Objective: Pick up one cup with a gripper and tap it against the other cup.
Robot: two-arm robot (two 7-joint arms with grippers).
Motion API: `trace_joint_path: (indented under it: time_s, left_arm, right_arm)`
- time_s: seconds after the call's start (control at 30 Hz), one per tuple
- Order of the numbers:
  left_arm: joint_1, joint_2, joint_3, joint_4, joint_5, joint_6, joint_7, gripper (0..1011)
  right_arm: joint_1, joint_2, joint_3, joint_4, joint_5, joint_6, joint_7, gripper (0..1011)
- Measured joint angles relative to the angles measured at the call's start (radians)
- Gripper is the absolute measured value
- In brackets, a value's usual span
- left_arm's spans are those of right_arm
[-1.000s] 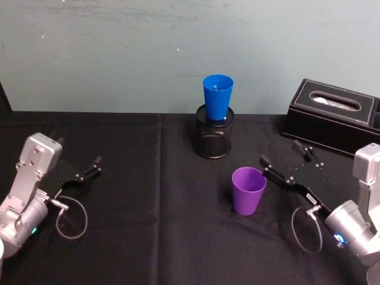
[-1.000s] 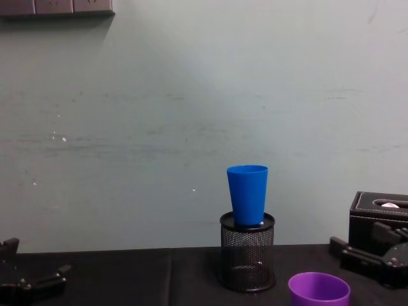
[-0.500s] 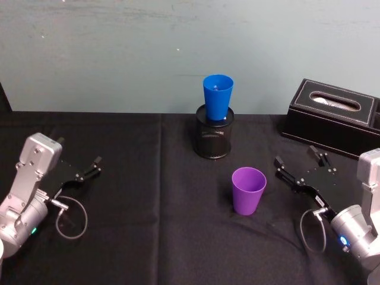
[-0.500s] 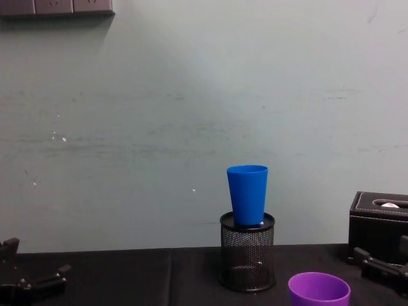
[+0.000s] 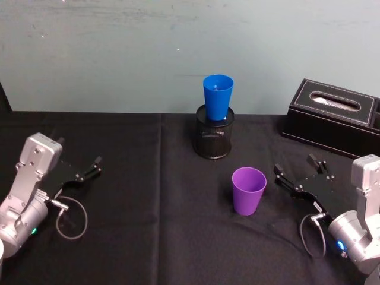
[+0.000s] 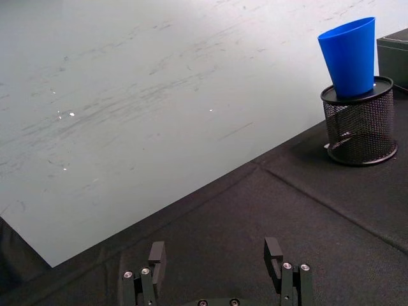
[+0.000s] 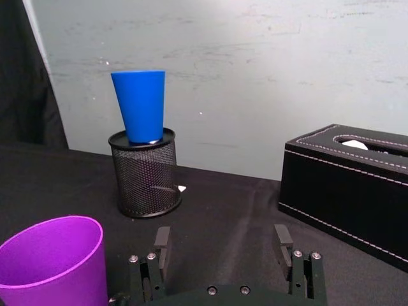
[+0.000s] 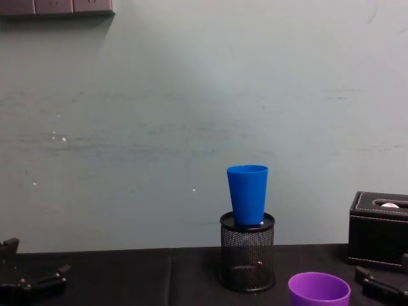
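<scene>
The purple cup [image 5: 248, 190] stands upright on the black tablecloth, also in the right wrist view [image 7: 54, 261] and low in the chest view [image 8: 319, 290]. The blue cup [image 5: 217, 98] stands on top of a black mesh pen holder [image 5: 214, 139] farther back, upright [image 8: 248, 194]. My right gripper [image 5: 295, 165] is open, a short way to the right of the purple cup and apart from it; nothing sits between its fingers [image 7: 222, 237]. At the left my left gripper [image 5: 78, 151] rests open and empty [image 6: 215, 250], far from both cups.
A black tissue box [image 5: 332, 116] sits at the back right, behind my right gripper. A pale wall [image 8: 191, 115] closes off the back of the table. Cable loops hang by both wrists.
My right gripper has drawn back to the right and toward me, away from the purple cup. The cups and the left arm have not moved.
</scene>
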Motion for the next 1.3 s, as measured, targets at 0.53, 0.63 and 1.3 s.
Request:
trace_joint_path:
  time_s: [0.53, 0.63, 1.3]
  left_arm:
    - [0.0, 0.0, 0.0, 0.0, 0.0, 0.0, 0.0, 1011]
    - [0.0, 0.0, 0.0, 0.0, 0.0, 0.0, 0.0, 1011]
    - [0.0, 0.0, 0.0, 0.0, 0.0, 0.0, 0.0, 1011]
  right_arm:
    - [0.002, -0.004, 0.004, 0.008, -0.005, 0.002, 0.005, 1003]
    - [0.002, -0.004, 0.004, 0.008, -0.005, 0.002, 0.005, 1003]
    - [0.001, -0.003, 0.003, 0.006, -0.003, 0.001, 0.006, 1003]
